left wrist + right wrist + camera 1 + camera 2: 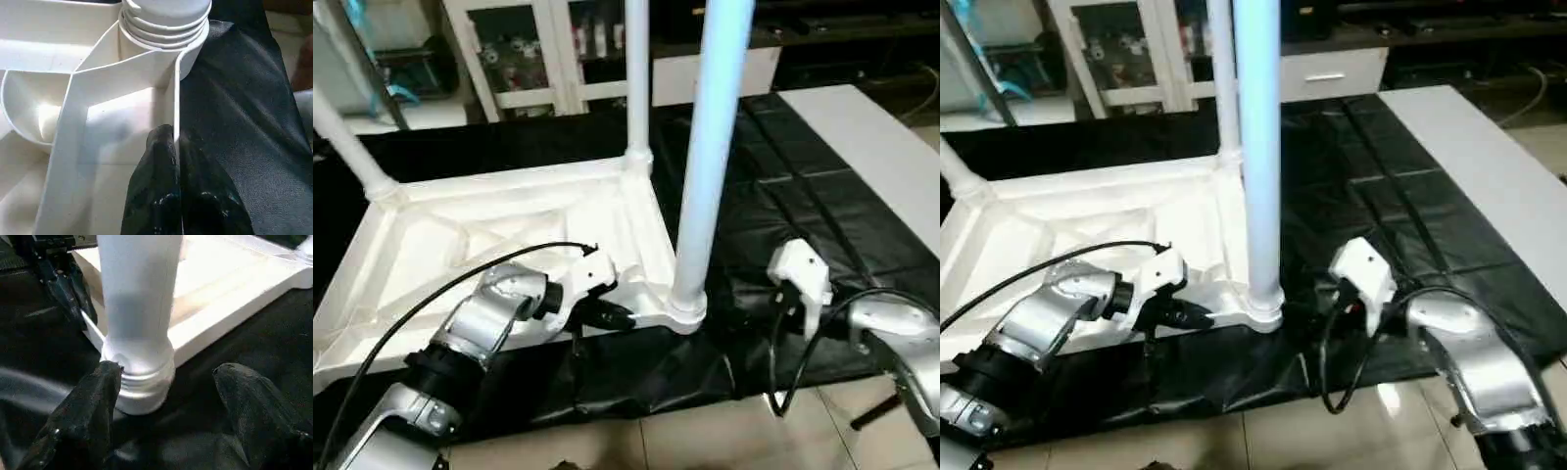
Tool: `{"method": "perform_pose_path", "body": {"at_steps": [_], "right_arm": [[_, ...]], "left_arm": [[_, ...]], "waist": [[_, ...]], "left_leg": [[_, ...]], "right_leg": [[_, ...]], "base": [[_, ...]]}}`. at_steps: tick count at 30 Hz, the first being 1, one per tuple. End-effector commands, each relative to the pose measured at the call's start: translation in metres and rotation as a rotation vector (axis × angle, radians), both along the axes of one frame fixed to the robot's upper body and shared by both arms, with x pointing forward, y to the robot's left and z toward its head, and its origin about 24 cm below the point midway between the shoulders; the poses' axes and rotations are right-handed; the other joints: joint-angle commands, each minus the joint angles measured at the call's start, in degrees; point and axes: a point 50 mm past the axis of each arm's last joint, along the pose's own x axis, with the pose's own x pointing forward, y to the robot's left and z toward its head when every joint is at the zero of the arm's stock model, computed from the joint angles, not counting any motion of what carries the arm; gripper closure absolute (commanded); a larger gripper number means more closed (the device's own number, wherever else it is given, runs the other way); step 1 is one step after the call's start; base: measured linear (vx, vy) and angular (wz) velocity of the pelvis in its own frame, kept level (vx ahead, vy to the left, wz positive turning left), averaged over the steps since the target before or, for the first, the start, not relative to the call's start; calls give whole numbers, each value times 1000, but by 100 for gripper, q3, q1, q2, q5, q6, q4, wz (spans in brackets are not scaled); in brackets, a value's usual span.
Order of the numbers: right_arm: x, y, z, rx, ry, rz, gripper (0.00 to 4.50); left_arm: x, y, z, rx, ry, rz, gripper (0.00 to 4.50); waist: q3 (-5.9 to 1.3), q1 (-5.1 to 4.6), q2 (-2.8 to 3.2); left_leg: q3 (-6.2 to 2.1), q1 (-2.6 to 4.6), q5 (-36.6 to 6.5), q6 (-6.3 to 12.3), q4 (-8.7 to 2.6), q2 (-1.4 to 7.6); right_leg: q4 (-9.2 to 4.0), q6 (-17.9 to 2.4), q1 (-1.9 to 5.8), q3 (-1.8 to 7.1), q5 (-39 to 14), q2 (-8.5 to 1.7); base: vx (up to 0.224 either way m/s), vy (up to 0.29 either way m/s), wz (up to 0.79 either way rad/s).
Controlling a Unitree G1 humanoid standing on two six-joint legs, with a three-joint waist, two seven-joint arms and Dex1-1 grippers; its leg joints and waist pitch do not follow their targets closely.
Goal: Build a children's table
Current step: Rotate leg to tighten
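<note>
The white children's table (pixel 499 230) lies upside down on the black-covered tabletop (pixel 803 196), three legs standing up from its corner sockets. The left gripper (pixel 175 142), its forearm reaching in level from the near edge, has its fingers (pixel 156 166) pinched together on the table's thin rim just beside the nearest leg (pixel 705 157). The right gripper (pixel 166 377) sits low on the other side of that leg, its fingers (pixel 93 396) spread apart short of the leg's threaded base, not clamping it.

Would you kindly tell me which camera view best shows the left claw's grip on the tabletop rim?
The left wrist view: its fingers straddle the tabletop rim's thin wall, near the leg. Both eye views show the left claw at that edge sideways; the right wrist view shows it small, behind the leg.
</note>
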Motion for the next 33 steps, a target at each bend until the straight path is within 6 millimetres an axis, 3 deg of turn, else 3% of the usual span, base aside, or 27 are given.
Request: {"method": "perform_pose_path", "body": {"at_steps": [1,3,5,8,11,19,20,22,23,25,27,28,33], "right_arm": [[6,10,-1,-9,1,53,108],[11,16,-2,3,9,75,108],[16,20,-3,8,11,90,108],[23,26,-7,0,20,125,108],[27,28,-10,-19,24,134,108],[32,31,-11,-42,42,194,108],[33,32,-10,-39,41,195,123],[35,31,-10,-31,46,195,123],[35,30,-11,-33,53,199,153],[34,29,-13,-45,61,209,162],[34,30,-14,-35,66,202,170],[34,31,-14,-33,68,205,182],[35,35,-14,16,75,194,187]], "left_arm": [[1,-7,4,-7,-19,-30,450],[1,-7,4,-9,-17,-29,450],[2,-8,5,-10,-21,-27,450],[4,-8,6,-10,-26,-22,450],[4,-8,7,-9,-26,-24,450],[8,-2,8,6,-36,-14,450],[8,-1,8,7,-34,-14,450],[8,-1,8,7,-35,-13,450],[8,-2,8,4,-31,-12,450],[8,-3,7,3,-30,-11,450],[8,-3,7,3,-29,-11,450],[9,-3,7,1,-29,-9,450],[9,-1,9,-4,-27,1,450]], "waist": [[-353,-31,-64],[-363,-13,-50],[-367,5,-78],[-361,6,-35],[-350,-4,-69],[-368,3,-51],[-365,1,-25],[-364,-9,-32],[-359,-15,-15],[-360,-14,-18],[-361,-10,-73],[-360,-3,-51],[-352,-4,-67]], "left_leg": [[-65,95,-786,510,-403,243],[-57,90,-608,647,-380,242],[-47,97,-544,737,-363,246],[-49,102,-691,671,-374,248],[-49,101,-871,569,-394,248],[-49,98,-742,615,-371,243],[-54,98,-753,613,-373,245],[-49,98,-851,597,-375,243],[-47,102,-923,569,-380,243],[-52,103,-978,534,-386,245],[-49,96,-940,552,-385,244],[-51,97,-941,557,-385,245],[-48,94,-978,549,-389,245]], "right_leg": [[-323,-1596,230,154,-113,-170],[-296,-1658,233,149,147,-168],[-291,-1702,232,149,196,-169],[-297,-1713,227,140,-5,-166],[-308,-1688,240,143,-192,-164],[-285,-1721,247,141,-15,-161],[-279,-1726,244,138,-10,-158],[-286,-1743,245,136,-33,-154],[-294,-1743,244,135,-76,-154],[-294,-1743,248,136,-100,-154],[-293,-1743,253,139,-92,-152],[-290,-1743,251,141,-141,-161],[-299,-1722,241,147,-272,-160]], "base": [[0,0,0],[0,0,0],[0,0,0],[0,0,0],[0,0,0],[0,0,0],[0,0,0],[0,0,0],[0,0,0],[0,0,0],[0,0,0],[0,0,0],[0,0,0]]}}
